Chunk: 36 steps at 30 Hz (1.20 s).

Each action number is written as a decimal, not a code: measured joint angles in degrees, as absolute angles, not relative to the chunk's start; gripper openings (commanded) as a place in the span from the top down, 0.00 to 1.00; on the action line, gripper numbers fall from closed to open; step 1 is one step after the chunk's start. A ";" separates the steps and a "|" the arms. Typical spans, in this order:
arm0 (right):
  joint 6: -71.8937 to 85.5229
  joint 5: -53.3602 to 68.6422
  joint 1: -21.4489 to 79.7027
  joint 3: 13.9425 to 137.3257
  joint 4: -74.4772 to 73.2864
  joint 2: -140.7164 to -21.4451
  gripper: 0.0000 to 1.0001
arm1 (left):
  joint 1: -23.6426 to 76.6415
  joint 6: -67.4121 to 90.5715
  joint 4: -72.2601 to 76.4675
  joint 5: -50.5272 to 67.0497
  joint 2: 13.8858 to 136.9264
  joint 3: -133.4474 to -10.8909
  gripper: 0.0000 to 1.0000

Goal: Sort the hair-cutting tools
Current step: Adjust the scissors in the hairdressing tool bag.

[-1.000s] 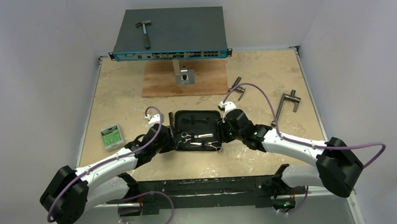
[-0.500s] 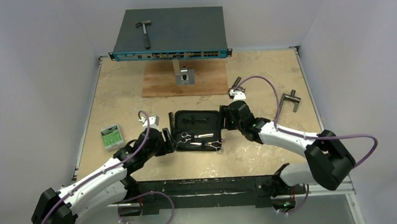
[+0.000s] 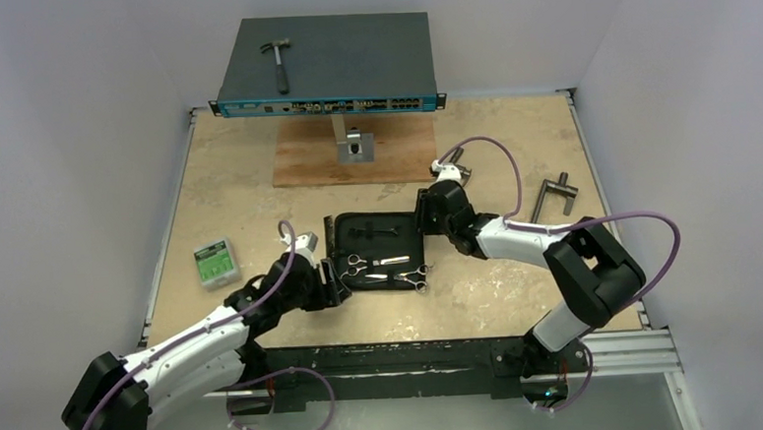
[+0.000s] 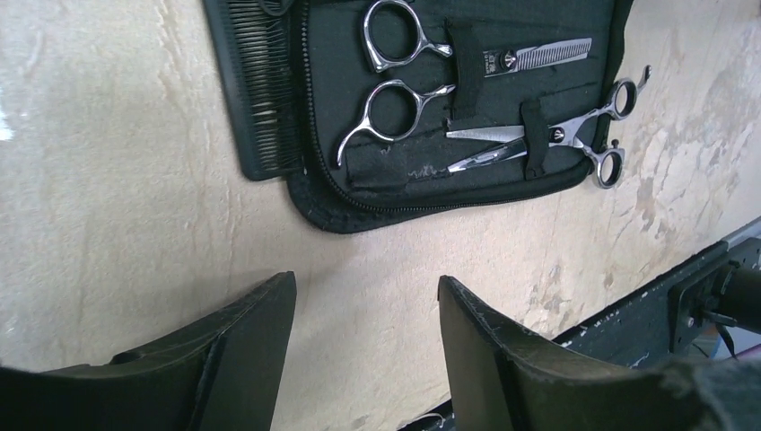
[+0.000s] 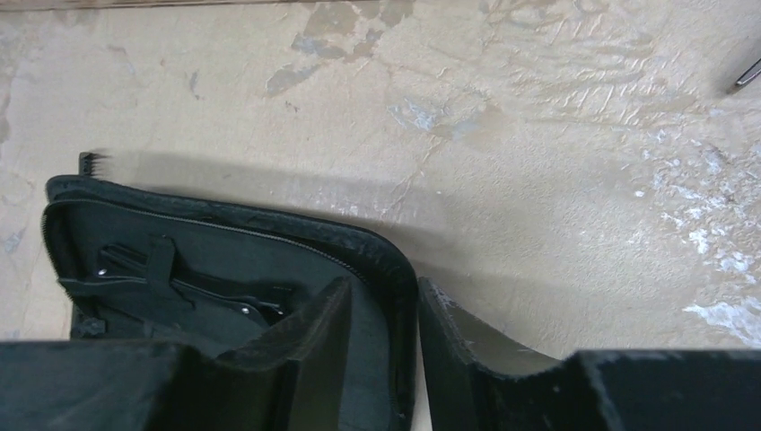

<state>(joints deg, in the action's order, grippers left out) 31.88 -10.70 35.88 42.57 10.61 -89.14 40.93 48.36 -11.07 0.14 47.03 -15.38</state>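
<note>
An open black case [image 3: 399,246] lies mid-table. Two silver scissors [image 4: 395,85] [image 4: 574,135] sit strapped in its near half, and a black comb [image 4: 260,90] lies along its left edge. A thin black clip [image 5: 179,289] is tucked under a strap in the far half. My left gripper [image 4: 366,280] hovers open over bare table just near-left of the case, holding nothing. My right gripper [image 5: 384,285] is at the case's far right corner. It is closing on the case's rim [image 5: 395,269], one finger inside and one outside.
A hammer [image 3: 278,63] lies on a network switch [image 3: 350,64] at the back, above a wooden board [image 3: 300,155]. Grey T-handled tools [image 3: 554,194] [image 3: 457,162] lie to the right. A green box [image 3: 214,263] is at the left. A black rail [image 3: 395,357] runs along the near edge.
The right gripper slid along the case's right side to its far corner and is starting to close on the rim, elbow rising. The left gripper backed off the case's left edge toward the near side.
</note>
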 measured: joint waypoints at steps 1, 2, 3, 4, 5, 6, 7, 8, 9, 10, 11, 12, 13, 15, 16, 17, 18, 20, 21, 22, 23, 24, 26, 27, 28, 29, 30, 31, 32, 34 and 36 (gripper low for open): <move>31.94 -10.70 35.88 42.63 10.81 -89.69 0.73 | 40.93 48.36 -10.24 0.71 48.10 -15.35 0.42; 31.94 -10.66 35.88 42.63 10.83 -90.02 0.76 | 40.93 48.36 -9.32 1.17 49.32 -15.35 0.42; 31.97 -10.68 35.86 42.63 10.79 -90.30 0.79 | 40.93 48.36 -8.49 1.54 50.57 -15.35 0.43; 31.99 -10.72 35.81 42.63 10.79 -90.54 0.82 | 40.93 48.38 -7.73 1.78 51.79 -15.35 0.43; 31.99 -10.79 35.70 42.63 10.76 -90.72 0.86 | 40.93 48.36 -6.63 2.17 52.77 -15.40 0.43; 32.10 -10.83 35.59 42.61 10.72 -90.74 0.90 | 40.93 48.40 -5.61 2.22 53.78 -15.53 0.43; 32.14 -10.90 35.55 42.54 10.70 -90.72 0.92 | 40.93 48.42 -4.91 2.31 54.57 -15.68 0.44; 32.32 -10.98 35.55 42.33 10.85 -90.61 0.95 | 40.93 48.40 -4.16 2.33 55.57 -16.01 0.44; 32.53 -10.98 35.57 41.87 10.87 -90.37 0.99 | 40.93 48.42 -3.64 2.31 56.55 -16.38 0.44; 32.62 -10.96 35.57 41.34 10.76 -90.11 1.00 | 40.93 48.40 -3.29 2.26 57.25 -16.67 0.44; 32.99 -11.09 35.55 40.45 10.79 -89.54 1.00 | 40.93 48.45 -3.09 2.15 58.15 -17.15 0.44; 33.28 -11.22 35.44 39.64 10.72 -88.95 1.00 | 40.91 48.45 -3.01 2.09 58.67 -17.43 0.44; 33.63 -11.22 35.31 38.79 10.68 -88.27 1.00 | 40.91 48.47 -2.87 1.69 59.61 -18.00 0.44; 34.39 -11.27 35.22 37.28 10.57 -86.83 1.00 | 40.88 48.49 -2.66 1.23 60.42 -18.41 0.44; 34.87 -11.27 35.24 36.36 10.48 -85.95 1.00 | 40.88 48.51 -2.59 0.97 60.93 -18.70 0.45; 35.29 -11.22 35.24 35.38 10.37 -85.06 1.00 | 40.82 48.60 -2.42 0.64 61.71 -19.20 0.45; 35.79 -11.11 35.24 34.22 10.44 -84.18 1.00 | 40.73 48.64 -2.26 0.40 62.50 -19.64 0.45; 37.06 -10.92 35.31 31.88 10.44 -82.21 1.00 | 40.49 48.66 -2.13 -0.03 63.86 -20.51 0.45; 37.91 -10.79 35.38 30.39 10.44 -80.90 1.00 | 40.42 48.64 -2.11 -0.36 64.64 -21.08 0.45; 38.83 -10.74 35.62 28.80 10.37 -79.35 1.00 | 40.36 48.64 -2.07 -0.60 65.56 -21.71 0.45; 39.72 -10.74 35.99 27.29 10.20 -77.62 1.00 | 40.25 48.64 -2.00 -0.80 66.50 -22.37 0.45; 40.49 -10.74 36.56 25.78 10.04 -75.79 1.00 | 40.18 48.62 -1.85 -0.97 67.44 -22.96 0.45; 42.04 -11.14 38.57 23.44 9.15 -72.27 1.00 | 40.14 48.60 -1.52 -1.34 69.06 -24.03 0.45; 42.63 -11.68 39.66 22.92 8.25 -71.07 1.00 | 40.14 48.56 -1.43 -1.72 69.84 -24.60 0.46; 43.24 -12.49 41.15 22.55 6.90 -69.71 1.00 | 40.10 48.56 -1.23 -1.85 70.70 -25.10 0.46; 43.77 -13.02 42.65 22.31 5.63 -68.49 1.00 | 39.94 48.53 -1.02 -2.09 71.46 -25.63 0.46; 44.21 -13.32 44.01 22.22 4.19 -67.22 1.00 | 39.86 48.51 -0.84 -2.26 72.07 -26.02 0.46; 44.60 -13.56 44.93 22.17 2.90 -65.93 1.00 | 39.77 48.53 -0.51 -2.42 72.53 -26.26 0.46; 44.86 -13.63 45.60 22.15 1.50 -64.34 0.93 | 39.75 48.53 -0.27 -2.57 72.82 -26.37 0.46; 45.10 -13.91 46.22 22.20 -0.93 -61.45 0.70 | 39.77 48.56 0.27 -2.74 73.10 -26.39 0.46; 44.73 -14.28 46.48 22.76 -4.03 -58.72 0.63 | 39.77 48.60 0.40 -2.79 73.14 -26.39 0.46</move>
<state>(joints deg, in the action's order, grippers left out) 44.73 -14.28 46.48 22.76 -4.03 -58.72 39.77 48.60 0.40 -2.79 73.14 -26.39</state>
